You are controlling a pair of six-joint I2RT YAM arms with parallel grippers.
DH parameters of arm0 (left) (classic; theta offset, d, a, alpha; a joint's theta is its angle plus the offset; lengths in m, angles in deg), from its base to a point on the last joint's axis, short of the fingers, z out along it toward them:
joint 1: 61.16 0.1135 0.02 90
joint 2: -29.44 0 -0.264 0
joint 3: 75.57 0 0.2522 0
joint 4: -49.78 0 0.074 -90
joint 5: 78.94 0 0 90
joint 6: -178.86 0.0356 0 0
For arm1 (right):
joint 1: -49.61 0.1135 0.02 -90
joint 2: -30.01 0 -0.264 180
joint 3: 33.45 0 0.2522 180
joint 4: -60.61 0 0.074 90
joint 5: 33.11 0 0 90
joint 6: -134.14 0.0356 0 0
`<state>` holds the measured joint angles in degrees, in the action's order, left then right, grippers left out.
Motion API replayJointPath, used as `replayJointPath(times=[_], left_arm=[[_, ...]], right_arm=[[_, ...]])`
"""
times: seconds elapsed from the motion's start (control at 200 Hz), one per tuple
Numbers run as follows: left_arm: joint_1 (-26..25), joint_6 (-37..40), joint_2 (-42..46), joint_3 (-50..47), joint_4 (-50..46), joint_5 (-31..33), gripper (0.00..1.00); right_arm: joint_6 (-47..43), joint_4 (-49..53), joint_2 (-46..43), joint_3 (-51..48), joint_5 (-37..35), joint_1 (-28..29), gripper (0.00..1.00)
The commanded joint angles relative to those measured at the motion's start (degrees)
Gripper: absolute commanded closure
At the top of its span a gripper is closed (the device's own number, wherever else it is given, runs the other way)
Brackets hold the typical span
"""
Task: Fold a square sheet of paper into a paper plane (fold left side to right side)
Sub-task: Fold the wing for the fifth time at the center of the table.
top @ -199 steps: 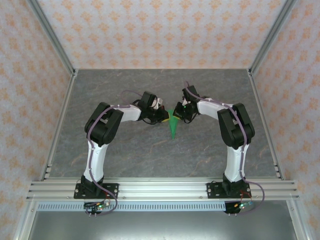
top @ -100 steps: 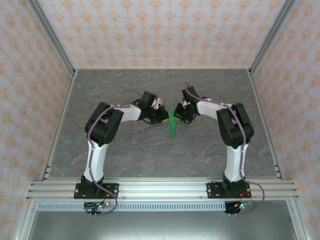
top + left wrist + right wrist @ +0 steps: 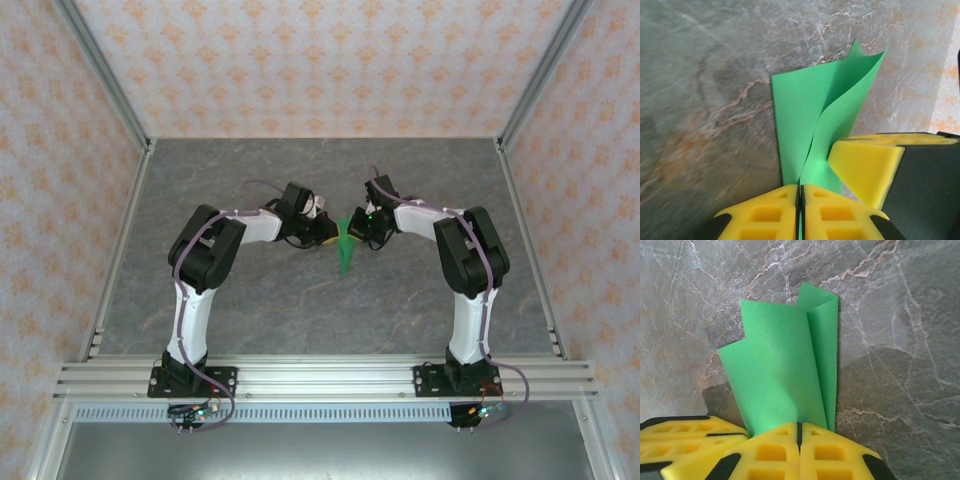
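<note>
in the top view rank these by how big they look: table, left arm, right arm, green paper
1. table
2. left arm and right arm: they look about alike, so they are not ranked against each other
3. green paper: by far the smallest

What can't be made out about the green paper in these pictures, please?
- Top external: the green paper is too small for its folds to be read.
- Left wrist: the left gripper hides the paper's near end, so the grip point is unseen.
- Right wrist: the right gripper hides the near end there too.
</note>
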<state>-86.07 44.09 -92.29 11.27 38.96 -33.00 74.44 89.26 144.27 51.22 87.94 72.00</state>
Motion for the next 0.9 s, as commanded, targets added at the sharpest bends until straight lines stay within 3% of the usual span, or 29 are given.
replayJointPath(times=[0.0,0.07,0.18,0.455,0.626,0.896], left_arm=[[1.7,2.19,6.48,-1.74,-3.39,3.09,0.79],[1.8,3.71,8.19,-2.13,-5.33,4.11,0.71],[1.81,4.2,11.17,-4.34,-4.32,3.12,0.69],[-2.53,-1.72,15.67,-9.88,5.02,-6.48,0.81],[-6.4,-4.66,13.74,-9.59,6.67,-6.49,0.84],[-7.26,-6.82,8.93,-8.56,7.78,-5.66,0.87]], right_arm=[[-1.23,5.66,2.5,-2.98,-6.05,0.16,0.97],[-1.46,5.84,2.61,-3.06,-6.09,0.11,0.97],[-1.51,5.67,2.38,-3.15,-6.08,0.14,0.98],[-1.65,5.41,2.11,-2.98,-5.61,0.17,0.98],[-1.73,5.68,1.89,-2.89,-5.65,0.13,0.97],[-1.82,5.93,1.81,-2.67,-5.47,0.17,0.97]])
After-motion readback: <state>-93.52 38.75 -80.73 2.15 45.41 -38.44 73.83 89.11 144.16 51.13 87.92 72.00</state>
